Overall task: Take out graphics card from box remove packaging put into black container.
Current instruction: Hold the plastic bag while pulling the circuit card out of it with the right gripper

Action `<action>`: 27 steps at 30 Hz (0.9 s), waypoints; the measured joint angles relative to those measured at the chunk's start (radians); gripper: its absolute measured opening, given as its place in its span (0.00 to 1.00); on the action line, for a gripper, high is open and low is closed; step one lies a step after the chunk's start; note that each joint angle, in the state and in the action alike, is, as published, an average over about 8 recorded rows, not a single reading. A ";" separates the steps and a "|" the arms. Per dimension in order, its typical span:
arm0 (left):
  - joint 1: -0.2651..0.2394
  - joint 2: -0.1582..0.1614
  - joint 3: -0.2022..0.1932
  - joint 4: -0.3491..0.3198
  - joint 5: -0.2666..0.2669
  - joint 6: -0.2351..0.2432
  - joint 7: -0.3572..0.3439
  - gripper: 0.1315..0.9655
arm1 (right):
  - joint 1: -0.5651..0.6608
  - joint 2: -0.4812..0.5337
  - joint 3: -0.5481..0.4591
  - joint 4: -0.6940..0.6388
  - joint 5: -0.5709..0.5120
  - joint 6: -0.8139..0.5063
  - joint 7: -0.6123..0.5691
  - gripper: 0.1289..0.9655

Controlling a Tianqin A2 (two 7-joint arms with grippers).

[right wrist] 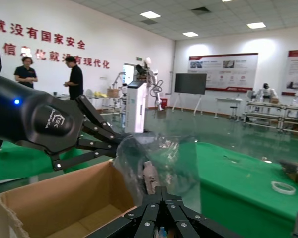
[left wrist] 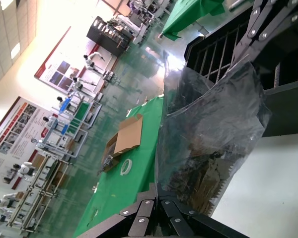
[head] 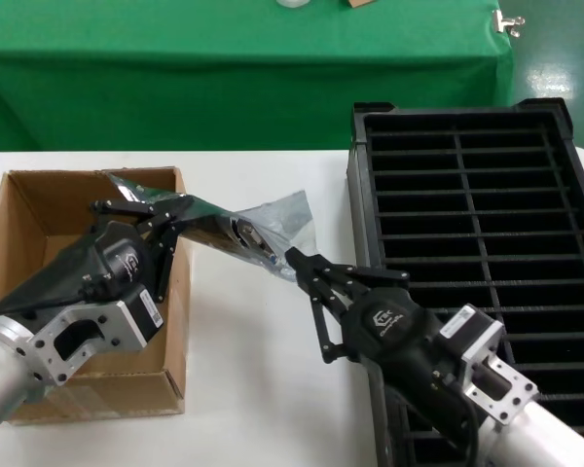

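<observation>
The packaging, a crinkled smoky-grey bag, hangs in the air between my two grippers, over the table right of the box. My left gripper is shut on the bag's left end above the box's right wall. My right gripper is shut at the bag's other end, just short of the graphics card, whose silver bracket shows through the plastic. In the left wrist view the gripper pinches the bag. In the right wrist view the card inside the bag lies beyond the shut fingertips. The black container stands at the right.
The box holds nothing that I can see. White table surface lies between the box and the container. A green-covered table stands behind. In the left wrist view the container is beyond the bag.
</observation>
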 joint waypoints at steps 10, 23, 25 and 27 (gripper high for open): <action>0.000 0.000 0.000 0.000 0.000 0.000 0.000 0.01 | 0.093 -0.020 -0.022 -0.102 0.026 -0.083 -0.039 0.01; 0.000 0.000 0.000 0.000 0.000 0.000 0.000 0.01 | 0.186 -0.059 -0.016 -0.240 0.067 -0.165 -0.100 0.01; 0.000 0.000 0.000 0.000 0.000 0.000 0.000 0.01 | 0.195 -0.065 -0.013 -0.259 0.072 -0.173 -0.109 0.01; 0.000 0.000 0.000 0.000 0.000 0.000 0.000 0.01 | 0.201 -0.070 -0.010 -0.275 0.076 -0.179 -0.117 0.01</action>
